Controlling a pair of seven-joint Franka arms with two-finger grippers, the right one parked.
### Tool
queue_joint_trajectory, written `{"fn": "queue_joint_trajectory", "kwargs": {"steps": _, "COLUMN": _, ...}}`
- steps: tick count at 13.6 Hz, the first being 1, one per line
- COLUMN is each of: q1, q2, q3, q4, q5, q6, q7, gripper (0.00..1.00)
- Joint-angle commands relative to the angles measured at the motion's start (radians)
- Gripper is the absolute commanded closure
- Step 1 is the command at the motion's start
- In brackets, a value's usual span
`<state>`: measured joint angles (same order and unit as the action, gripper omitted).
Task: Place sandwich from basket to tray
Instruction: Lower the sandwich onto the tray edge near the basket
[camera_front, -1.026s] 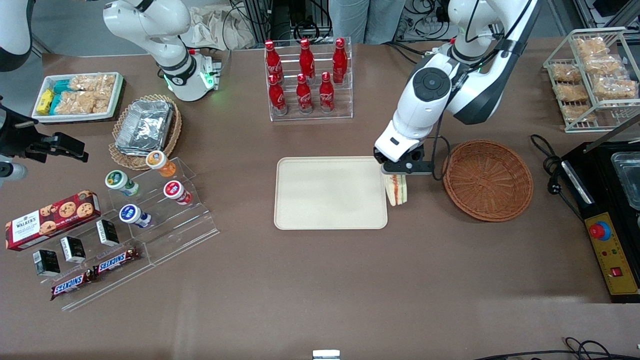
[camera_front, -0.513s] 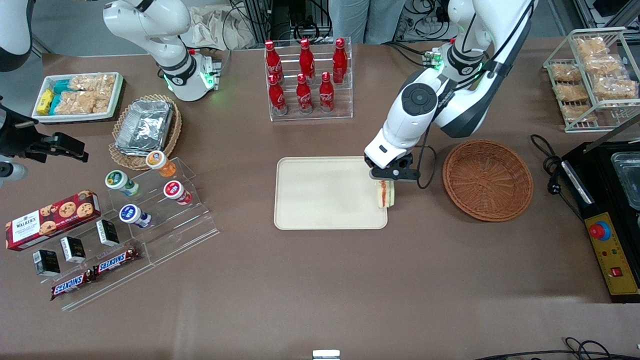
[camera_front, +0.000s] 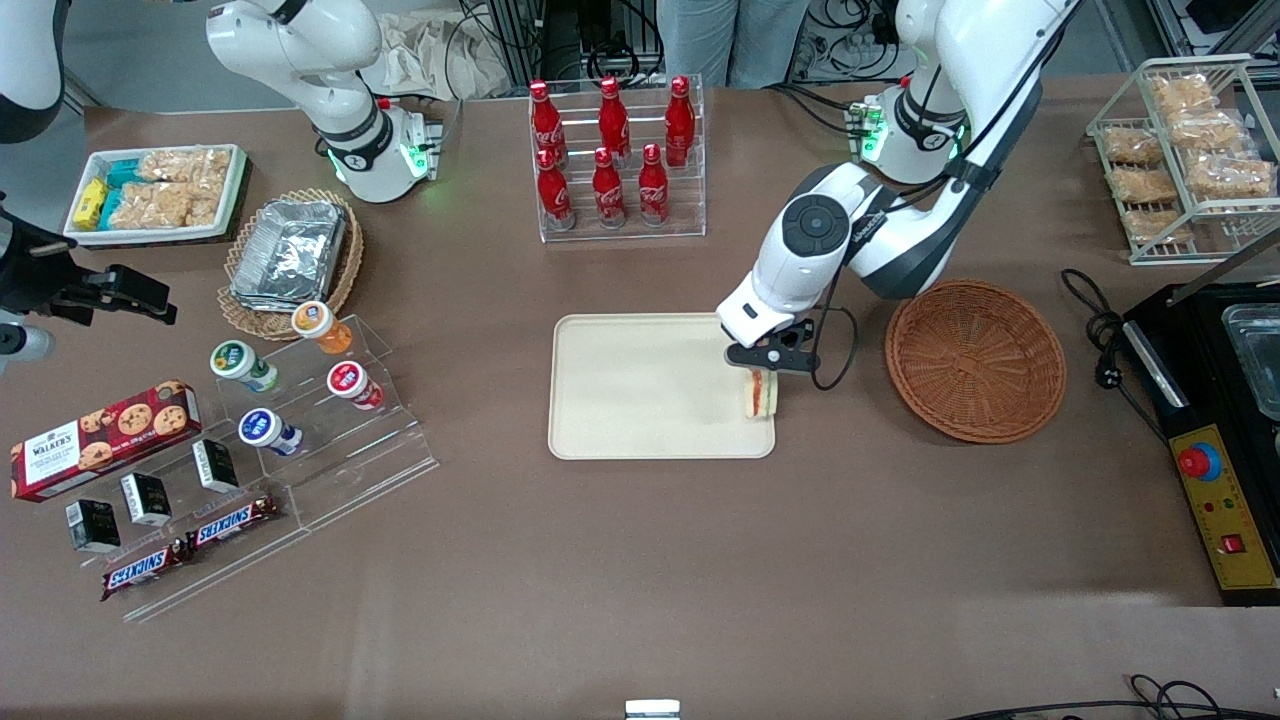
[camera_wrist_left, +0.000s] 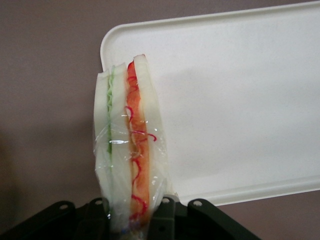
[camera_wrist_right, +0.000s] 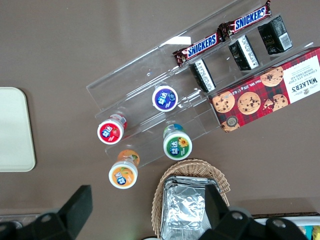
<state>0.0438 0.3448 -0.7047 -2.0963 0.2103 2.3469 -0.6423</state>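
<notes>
Front view: gripper (camera_front: 762, 372) clamps sandwich (camera_front: 760, 396) above tray (camera_front: 640, 390) on brown table (camera_front: 640, 560).

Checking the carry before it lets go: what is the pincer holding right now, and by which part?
The pincer holds the sandwich, clamped across one end on its flat bread faces, filling edge showing, above the tray's edge.
</notes>
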Motion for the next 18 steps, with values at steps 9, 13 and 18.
{"fn": "queue_joint_trajectory", "kwargs": {"steps": 9, "q1": -0.013, "q2": 0.109, "q3": -0.001, "q4": 0.025, "q5": 0.144, "q6": 0.025, "q7": -0.080, "gripper": 1.00}}
{"fn": "queue_joint_trajectory", "kwargs": {"steps": 13, "q1": -0.015, "q2": 0.123, "q3": -0.001, "q4": 0.025, "q5": 0.149, "q6": 0.025, "q7": -0.079, "gripper": 1.00}}
{"fn": "queue_joint_trajectory", "kwargs": {"steps": 18, "q1": -0.030, "q2": 0.143, "q3": 0.002, "q4": 0.029, "q5": 0.149, "q6": 0.025, "q7": -0.079, "gripper": 1.00}}
